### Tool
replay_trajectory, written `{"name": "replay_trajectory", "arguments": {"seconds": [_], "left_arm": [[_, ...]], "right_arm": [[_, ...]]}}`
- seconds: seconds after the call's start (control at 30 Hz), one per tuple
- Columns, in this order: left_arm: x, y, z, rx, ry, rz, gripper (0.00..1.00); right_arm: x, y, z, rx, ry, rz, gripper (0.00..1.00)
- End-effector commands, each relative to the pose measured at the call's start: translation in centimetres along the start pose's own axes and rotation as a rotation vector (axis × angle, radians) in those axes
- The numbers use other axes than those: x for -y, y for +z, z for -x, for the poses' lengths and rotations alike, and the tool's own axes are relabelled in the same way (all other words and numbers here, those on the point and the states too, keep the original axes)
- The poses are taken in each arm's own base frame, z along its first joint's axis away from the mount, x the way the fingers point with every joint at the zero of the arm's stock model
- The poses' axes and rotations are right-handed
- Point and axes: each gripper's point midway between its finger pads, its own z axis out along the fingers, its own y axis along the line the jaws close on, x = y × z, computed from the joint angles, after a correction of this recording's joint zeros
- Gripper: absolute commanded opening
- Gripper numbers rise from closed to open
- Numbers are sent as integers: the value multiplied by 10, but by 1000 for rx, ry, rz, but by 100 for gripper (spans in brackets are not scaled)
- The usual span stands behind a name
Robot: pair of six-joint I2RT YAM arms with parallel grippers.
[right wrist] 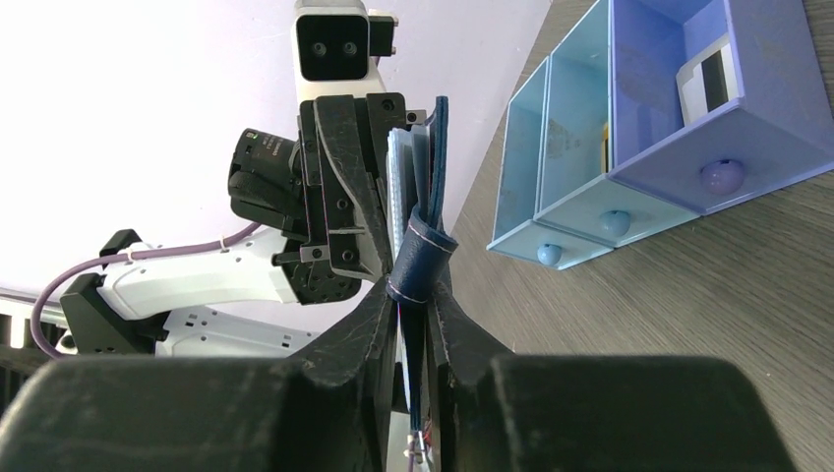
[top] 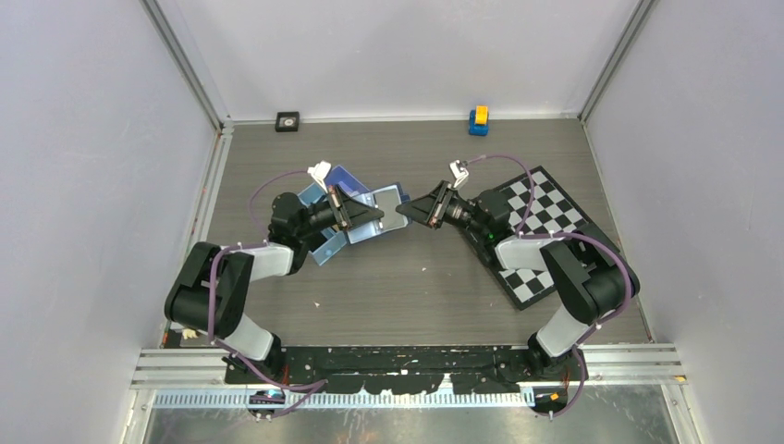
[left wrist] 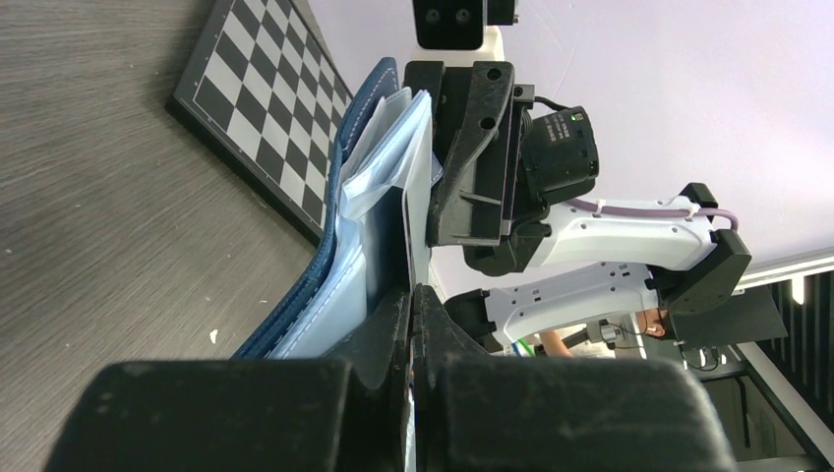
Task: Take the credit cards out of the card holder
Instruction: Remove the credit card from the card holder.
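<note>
Over table (top: 416, 296): card holder (top: 390, 205) lengthwise left-right

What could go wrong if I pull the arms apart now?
The card holder hangs in the air between both grippers. The right gripper pinches only its navy edge, so it may slip out. The left gripper is shut on a thin inner layer. I cannot tell card from pocket, so pulling may drag the whole holder. The grippers sit nose to nose and could collide.
</note>
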Motion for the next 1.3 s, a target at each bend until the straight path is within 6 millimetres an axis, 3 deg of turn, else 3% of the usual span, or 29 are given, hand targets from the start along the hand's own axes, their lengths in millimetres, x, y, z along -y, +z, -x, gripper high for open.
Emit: {"name": "replay_trajectory", "arguments": {"seconds": [0.0, 0.07, 0.17, 0.23, 0.83, 1.17, 1.27], "left_arm": [[4, 2, 5, 5, 28, -32, 0], [0, 2, 4, 0, 15, -24, 0], [-2, 1, 6, 5, 8, -21, 0], [-2, 0, 7, 8, 9, -19, 0], [-9, -2, 9, 13, -9, 1, 0], [-12, -2, 9, 11, -17, 8, 0], [-12, -2, 9, 9, -19, 9, 0]], "right_arm": [[-23, 0, 5, 15, -46, 74, 22], [-24, -3, 10, 32, -34, 90, 20], [-23, -9, 20, 66, 7, 114, 4], [-22, -13, 25, 84, 17, 120, 0], [-17, -28, 43, 160, 25, 91, 1], [-18, -24, 40, 121, 22, 99, 1], [-21, -19, 33, 90, 14, 113, 19]]}}
